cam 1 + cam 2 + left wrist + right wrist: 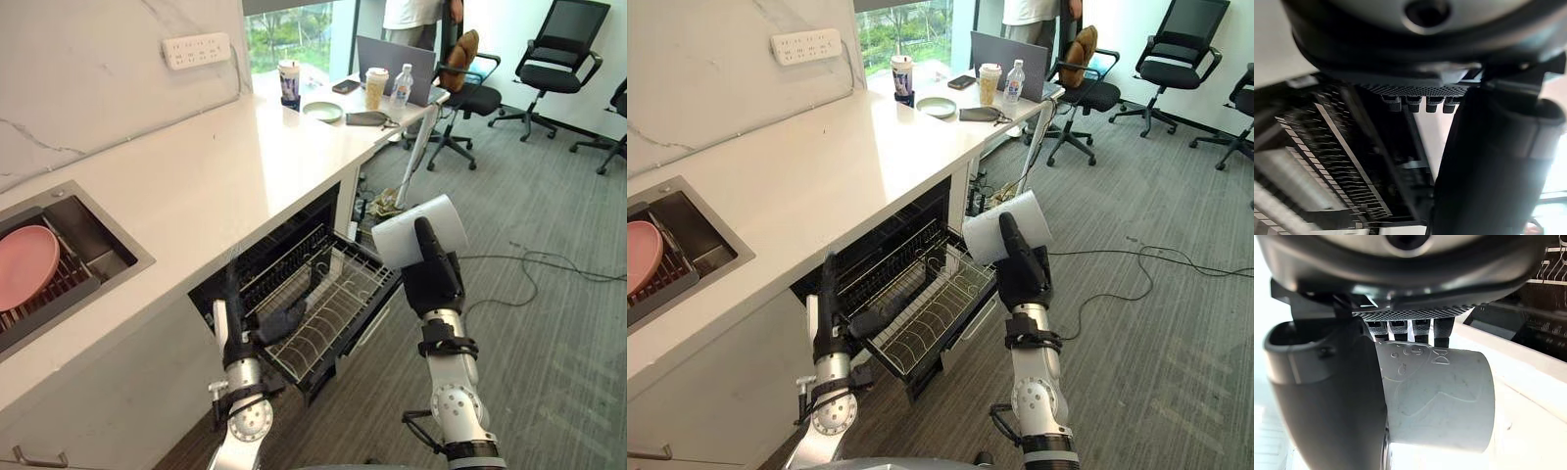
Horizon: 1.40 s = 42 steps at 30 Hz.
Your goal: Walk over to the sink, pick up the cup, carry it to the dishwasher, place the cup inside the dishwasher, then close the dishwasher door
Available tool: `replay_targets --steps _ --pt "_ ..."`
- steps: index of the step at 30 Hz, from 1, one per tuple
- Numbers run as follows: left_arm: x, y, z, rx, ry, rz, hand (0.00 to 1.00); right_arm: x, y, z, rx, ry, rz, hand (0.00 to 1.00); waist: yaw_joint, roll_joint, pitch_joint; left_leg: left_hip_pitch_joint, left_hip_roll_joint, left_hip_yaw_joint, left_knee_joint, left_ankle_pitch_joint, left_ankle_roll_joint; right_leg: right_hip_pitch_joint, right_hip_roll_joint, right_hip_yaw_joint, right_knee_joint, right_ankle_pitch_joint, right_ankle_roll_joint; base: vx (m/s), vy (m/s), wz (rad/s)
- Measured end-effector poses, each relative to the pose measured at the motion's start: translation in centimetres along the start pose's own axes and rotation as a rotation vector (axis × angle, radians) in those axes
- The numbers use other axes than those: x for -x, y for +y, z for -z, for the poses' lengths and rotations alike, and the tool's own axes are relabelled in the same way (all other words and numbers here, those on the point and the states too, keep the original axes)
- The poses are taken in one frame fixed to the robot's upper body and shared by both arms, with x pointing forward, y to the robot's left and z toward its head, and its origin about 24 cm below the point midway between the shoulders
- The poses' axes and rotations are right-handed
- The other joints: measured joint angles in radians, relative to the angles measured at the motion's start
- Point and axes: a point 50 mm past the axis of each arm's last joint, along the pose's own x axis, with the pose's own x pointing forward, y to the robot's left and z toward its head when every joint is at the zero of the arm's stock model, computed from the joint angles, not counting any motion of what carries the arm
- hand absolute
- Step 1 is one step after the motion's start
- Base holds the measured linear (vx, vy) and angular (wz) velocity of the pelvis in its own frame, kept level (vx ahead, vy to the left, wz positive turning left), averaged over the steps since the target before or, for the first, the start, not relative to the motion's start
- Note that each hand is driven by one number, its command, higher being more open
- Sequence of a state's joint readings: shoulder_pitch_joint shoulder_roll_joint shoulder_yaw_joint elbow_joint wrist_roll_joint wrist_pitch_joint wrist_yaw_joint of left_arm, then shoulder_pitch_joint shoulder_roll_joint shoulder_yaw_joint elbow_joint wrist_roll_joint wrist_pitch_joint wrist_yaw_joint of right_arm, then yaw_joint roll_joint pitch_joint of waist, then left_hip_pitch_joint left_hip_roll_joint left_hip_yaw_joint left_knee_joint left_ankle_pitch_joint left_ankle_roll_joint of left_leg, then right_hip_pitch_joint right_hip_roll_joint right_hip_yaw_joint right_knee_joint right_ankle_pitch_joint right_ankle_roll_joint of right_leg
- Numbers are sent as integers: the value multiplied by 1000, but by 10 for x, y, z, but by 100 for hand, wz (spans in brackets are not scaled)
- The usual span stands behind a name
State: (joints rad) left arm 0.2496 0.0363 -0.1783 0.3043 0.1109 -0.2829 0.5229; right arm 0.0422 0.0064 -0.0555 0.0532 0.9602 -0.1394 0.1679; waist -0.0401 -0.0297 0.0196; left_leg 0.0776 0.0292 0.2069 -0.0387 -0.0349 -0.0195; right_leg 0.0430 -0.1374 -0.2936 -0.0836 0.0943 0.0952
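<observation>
We saw the right hand (433, 279) curled tight around the white cup (421, 230); the cup lay on its side in the hand, with its open end pointing away from the counter (225, 166); it hung in the air just past the outer corner of the wire rack (338, 299), and it was not in the rack yet. The dishwasher (279, 245) under the counter stood open, and the rack was pulled out of it. The left hand (235, 328) was at the near side of the rack; its fingers stood straight up and its thumb stuck out over the wires; it held nothing, and we could not tell if it touched the rack.

On our left the sink (93, 250) sat in the counter, and a pink plate (22, 266) lay inside it. At the far end of the counter we saw a small green plate (322, 111), a paper cup (375, 86), a water bottle (401, 86) and a laptop (387, 57); a person (411, 12) stood behind them; black office chairs (558, 49) stood on the grey floor (549, 323).
</observation>
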Motion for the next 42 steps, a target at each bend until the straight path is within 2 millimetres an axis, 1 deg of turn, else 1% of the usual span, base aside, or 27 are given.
replay_targets --steps 1,4,5,6,9,11,12,14,15,17,18,20,21,23,24,26,28,30,32,36,38,39,41,42 --pt "6 6 18 -26 89 -7 100 1 -6 1 5 9 27 0 0 0 1 -2 0 -4 0 0 0 0 0 -5 0 -1 0 -24 -24 11" --pt "24 27 52 -75 245 -35 100 6 -24 4 47 43 98 0 7 0 2 -10 -2 -20 0 4 1 1 -1 -23 -1 -1 1 -28 -29 15" --pt "26 30 57 -77 270 -40 100 7 -28 4 66 52 112 0 11 0 4 -11 -3 -24 0 5 1 2 -2 -29 -1 -1 1 -50 -25 26" --pt "29 37 67 -81 320 -62 100 8 -37 3 107 74 140 0 26 -2 13 -14 -8 -39 -1 10 3 7 -4 -43 -1 -2 2 -54 -21 25" --pt "34 53 82 -85 398 -117 100 7 -48 1 200 134 169 0 37 -1 26 -23 -13 -71 -13 28 5 11 -10 -74 -1 -3 3 -70 -26 37" --pt "40 66 90 -91 441 -170 100 -1 -56 0 274 197 182 0 53 -2 38 -36 -17 -103 -32 51 6 6 -14 -105 -1 -3 3 -93 -29 40" --pt "41 69 91 -92 445 -181 100 -3 -58 -1 291 210 187 0 55 -3 42 -43 -18 -114 -32 55 7 6 -15 -116 -2 -3 3 -83 -18 50" --pt "44 76 93 -95 456 -203 100 -14 -62 -7 357 243 200 0 82 -1 56 -72 -25 -146 -39 73 8 -10 -18 -148 -2 -2 2 -75 -1 43" --pt "45 77 94 -95 459 -205 100 -18 -63 -9 371 249 202 0 87 0 60 -80 -26 -154 -41 78 7 -15 -19 -155 -2 -1 2 -53 4 37" --pt "46 81 96 -94 466 -218 100 -33 -65 -15 430 270 214 0 115 -1 82 -107 -28 -184 -45 96 8 -28 -19 -184 -1 1 0 -26 -1 37" --pt "47 82 98 -93 472 -221 100 -37 -64 -16 442 276 215 0 123 0 88 -113 -28 -189 -45 99 8 -30 -19 -189 -1 1 0 -14 1 30" --pt "51 84 102 -86 502 -230 100 -52 -62 -18 495 306 220 0 142 -1 103 -131 -32 -212 -45 107 9 -37 -21 -211 -1 2 0 6 9 27" --pt "51 84 103 -85 507 -233 100 -56 -62 -19 509 316 222 0 148 -1 108 -134 -33 -218 -45 109 9 -37 -21 -217 -1 2 0 27 13 28" --pt "52 84 105 -88 517 -233 100 -70 -59 -24 577 353 222 0 168 -2 130 -148 -37 -236 -44 115 11 -41 -24 -235 -1 2 0 26 16 24" --pt "52 84 105 -87 517 -233 100 -74 -58 -25 591 362 223 0 175 -1 137 -150 -38 -240 -44 116 12 -40 -25 -240 -1 2 0 16 17 19" --pt "52 84 105 -86 515 -236 100 -85 -57 -32 617 379 237 0 195 -4 159 -163 -44 -262 -43 122 13 -42 -27 -262 -1 2 1 15 18 27" --pt "50 86 104 -81 515 -247 100 -94 -53 -36 657 397 236 0 200 -6 179 -176 -48 -282 -40 128 14 -42 -30 -280 -1 2 1 1 19 30" --pt "46 89 103 -73 508 -267 100 -103 -49 -41 689 414 237 0 224 -11 213 -181 -50 -295 -39 134 13 -40 -30 -293 -1 2 1 -17 15 23" --pt "44 90 103 -71 505 -271 100 -107 -47 -42 713 426 231 0 232 -12 226 -188 -51 -305 -39 138 13 -41 -30 -305 -1 2 1 -14 5 19" --pt "41 88 101 -51 500 -271 100 -116 -43 -44 819 489 216 0 254 -13 263 -205 -55 -342 -39 153 10 -39 -30 -342 -1 2 1 -12 3 27" --pt "38 87 101 -47 502 -257 100 -123 -39 -46 866 510 220 0 275 -14 294 -210 -53 -351 -38 158 10 -37 -30 -351 0 3 -1 -23 8 13" --pt "38 87 101 -47 504 -253 100 -125 -38 -47 883 519 221 0 278 -14 298 -215 -50 -355 -37 159 10 -39 -30 -356 0 3 -1 -25 -8 21" --pt "32 85 98 -40 491 -234 100 -131 -36 -57 953 545 234 0 305 -13 324 -230 -50 -374 -31 164 9 -42 -28 -374 1 3 -1 -29 -9 22" --pt "30 84 97 -38 487 -230 100 -134 -34 -61 968 545 237 0 309 -13 333 -236 -50 -379 -28 165 8 -44 -27 -379 2 3 -1 -37 -2 21"
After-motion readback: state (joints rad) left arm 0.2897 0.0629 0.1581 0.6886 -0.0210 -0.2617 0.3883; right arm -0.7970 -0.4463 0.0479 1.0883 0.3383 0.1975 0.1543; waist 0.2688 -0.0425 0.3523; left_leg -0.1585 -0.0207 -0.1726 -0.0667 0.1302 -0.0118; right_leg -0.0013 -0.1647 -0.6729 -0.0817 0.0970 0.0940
